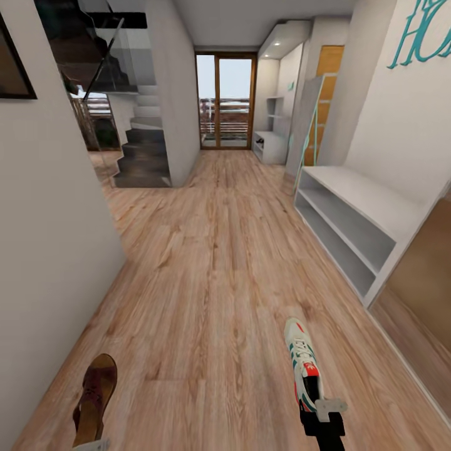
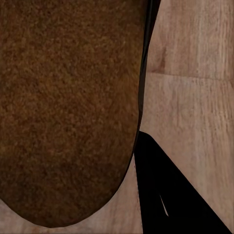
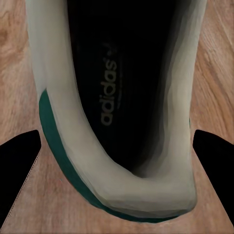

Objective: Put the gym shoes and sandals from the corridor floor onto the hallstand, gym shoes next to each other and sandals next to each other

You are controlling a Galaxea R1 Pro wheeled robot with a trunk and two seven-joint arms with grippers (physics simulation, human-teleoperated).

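A: Where is your gym shoe [image 1: 303, 359] right now?

B: You have it at the lower right of the head view, over the corridor floor [image 1: 213, 263]. Its long axis runs up the corridor: toe toward the glass door [image 1: 225, 100] at the far end, heel back toward you.

A: And the right gripper [image 1: 321, 413]?

B: It comes in low from the bottom edge, its black body straight behind the heel, with a pale grey piece against the shoe's rear. In the right wrist view the heel cup [image 3: 141, 195] and the dark insole with its printed lettering sit between the two black fingers [image 3: 18, 170], one on each side. The fingers are spread only as wide as the heel, and each fingertip touches the shoe. So it is clamped around the heel, not open.

A: The sandal [image 1: 95, 398]?

B: Lower left in the head view, brown, also lengthwise along the corridor, near the white wall [image 1: 56, 207]. Just below its near end, at the frame edge, a pale sliver is all you see of the left gripper [image 1: 88, 446].

A: Is that one closed?

B: I cannot tell. The left wrist view gives you a broad brown sandal surface [image 2: 68, 107] and one black finger [image 2: 165, 195] beside its edge.

A: The hallstand [image 1: 360, 219]?

B: Against the right wall, ahead of the sneaker and well apart from it.
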